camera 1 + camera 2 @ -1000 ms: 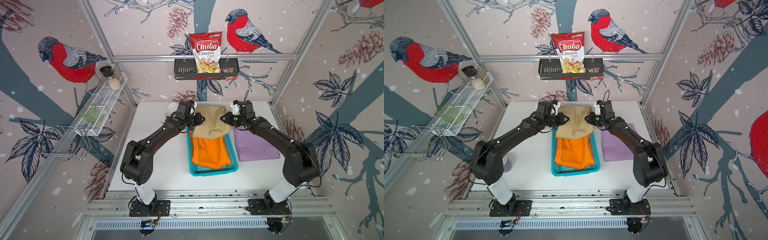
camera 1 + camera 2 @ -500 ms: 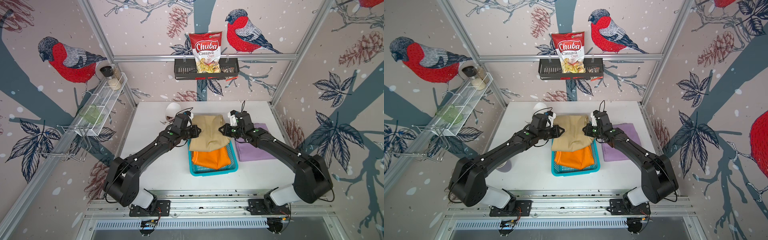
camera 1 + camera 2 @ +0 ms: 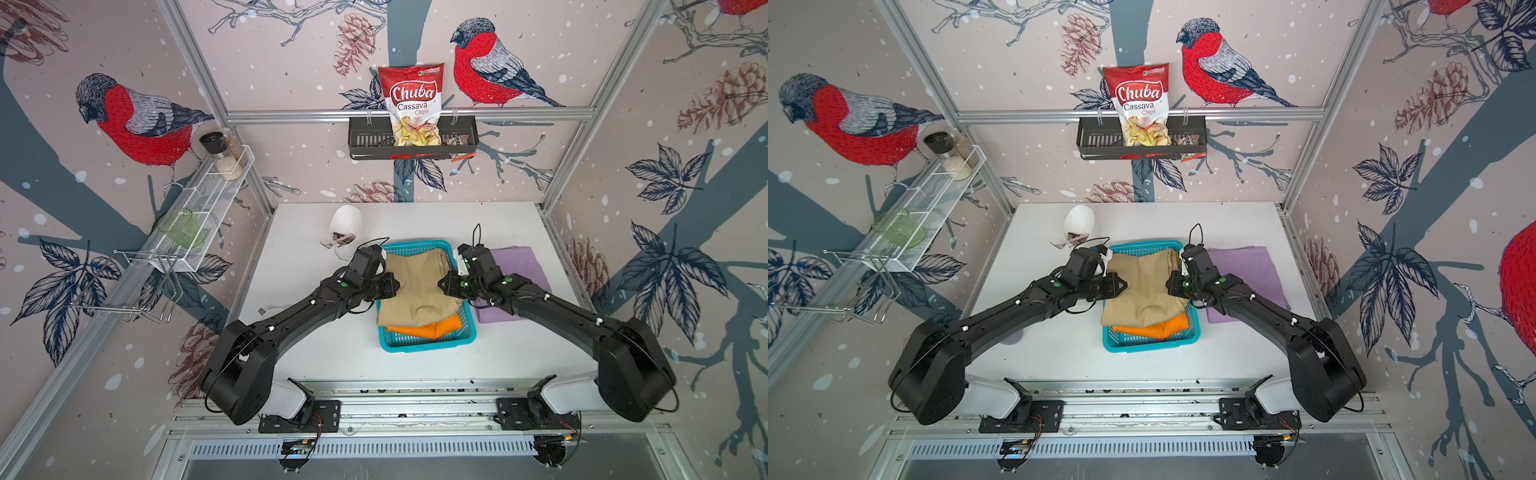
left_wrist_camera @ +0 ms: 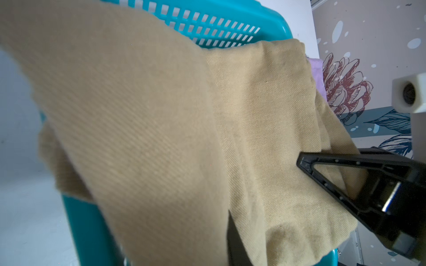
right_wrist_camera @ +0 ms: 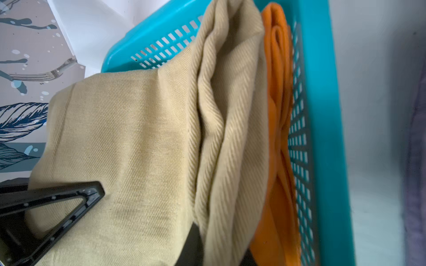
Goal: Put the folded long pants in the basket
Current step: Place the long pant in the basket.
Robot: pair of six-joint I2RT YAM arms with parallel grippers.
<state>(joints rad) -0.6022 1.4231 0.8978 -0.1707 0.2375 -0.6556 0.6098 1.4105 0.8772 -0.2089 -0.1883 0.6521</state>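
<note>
Tan long pants [image 3: 417,286]: slung between my two arms over the turquoise basket [image 3: 428,344], the middle sagging onto the pair below. The far end lies inside against the far wall, and one near corner overlaps the rim on my left side.
Left gripper [image 3: 394,286]: pressed together on the left edge of the tan long pants. In the left wrist view the cloth drapes straight off the lower finger.
Right gripper [image 3: 443,286]: pinching the opposite edge, with the folded layers bunched beside it in the right wrist view.
Orange long pants [image 3: 432,331]: already in the basket, under the tan pair. Only the near end shows in both top views.
Lilac long pants [image 3: 521,266]: folded flat on the white worktop [image 3: 415,365], just beside the basket on my right, partly under the right arm and untouched.
Done: one pair of three is stowed, and I judge the second to be mostly down but not released.
Left: let go of the tan pair so it settles inside the walls, then fetch the lilac pair and stack it on top.
Watch: the overhanging corner may ride the rim once both grippers let go.
</note>
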